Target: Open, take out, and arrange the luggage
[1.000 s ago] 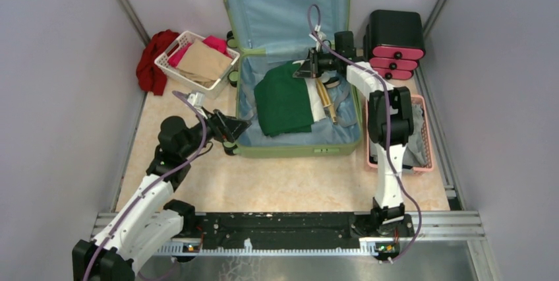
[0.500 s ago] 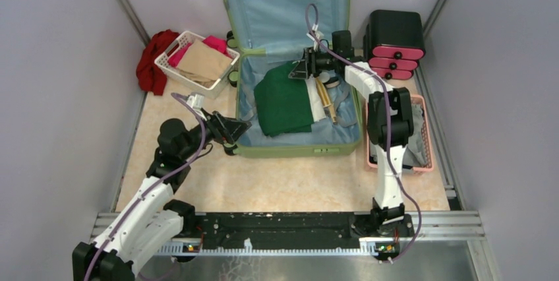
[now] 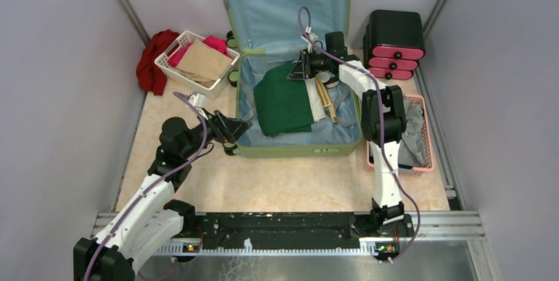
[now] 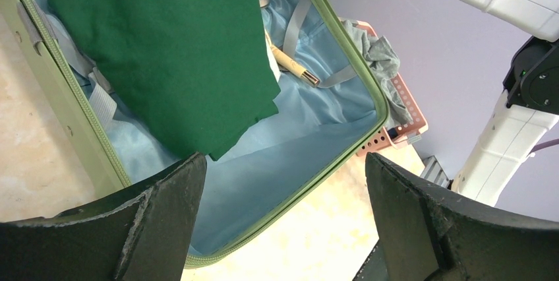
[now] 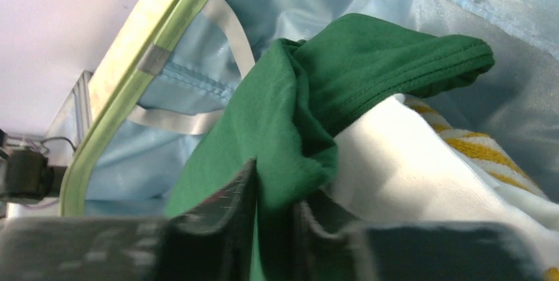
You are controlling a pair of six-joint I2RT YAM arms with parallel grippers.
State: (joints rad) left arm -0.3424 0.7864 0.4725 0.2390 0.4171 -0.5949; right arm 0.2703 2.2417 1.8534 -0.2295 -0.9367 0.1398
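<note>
The light-green luggage (image 3: 296, 151) lies open, its blue-lined lid (image 3: 283, 4) upright at the back. Inside lie a folded green cloth (image 3: 283, 103) and, beside it, a white towel with yellow stripes (image 5: 422, 162) and a cream-handled tool (image 3: 326, 99). My right gripper (image 3: 294, 73) sits at the cloth's far edge; in the right wrist view its fingers (image 5: 277, 185) pinch a bunched fold of the green cloth (image 5: 277, 116). My left gripper (image 3: 240, 129) hovers wide open over the suitcase's near left corner. It holds nothing, and the left wrist view looks between its fingers (image 4: 283, 162) down at the lining.
A pink basket (image 3: 424, 136) holding grey cloth (image 3: 412, 129) stands right of the suitcase. A black-and-pink drawer box (image 3: 394, 40) is at the back right. A white basket (image 3: 173, 53) of clothes and a red cloth (image 3: 151, 60) sit at the back left.
My right gripper has shifted slightly left along the back of the suitcase, opened, and closed on the green cloth's edge. The left arm has not moved.
</note>
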